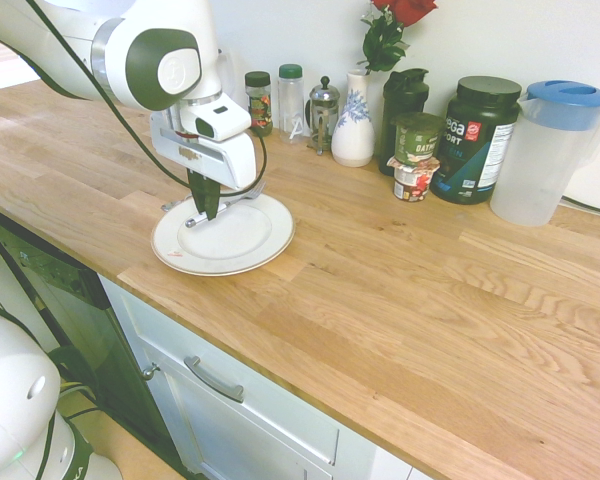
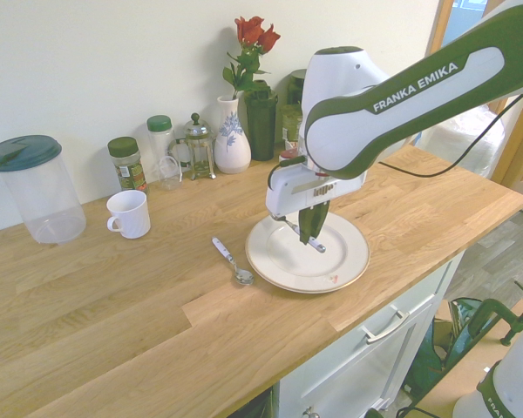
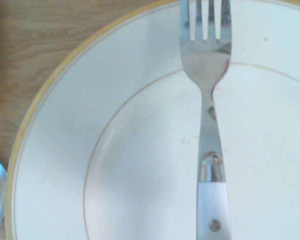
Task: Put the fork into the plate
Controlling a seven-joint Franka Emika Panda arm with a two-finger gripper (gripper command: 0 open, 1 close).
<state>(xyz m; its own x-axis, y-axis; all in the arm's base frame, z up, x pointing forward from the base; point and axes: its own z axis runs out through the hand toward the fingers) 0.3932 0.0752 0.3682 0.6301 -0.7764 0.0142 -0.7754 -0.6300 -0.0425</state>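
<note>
Over the white plate (image 1: 242,243) on the wooden counter (image 1: 410,290), the gripper (image 1: 206,208) points straight down with its dark fingers pinched tight on the fork (image 3: 208,130), gripping it by the white part of its handle. The fork hangs level just above the plate, its tines reaching out over the gold-lined rim. A spoon (image 2: 231,260) lies on the wood just beside the plate with its bowl close against the rim, a white mug (image 2: 130,213) stands well apart from it, and a vase (image 1: 354,122) with red roses stands among jars by the wall.
</note>
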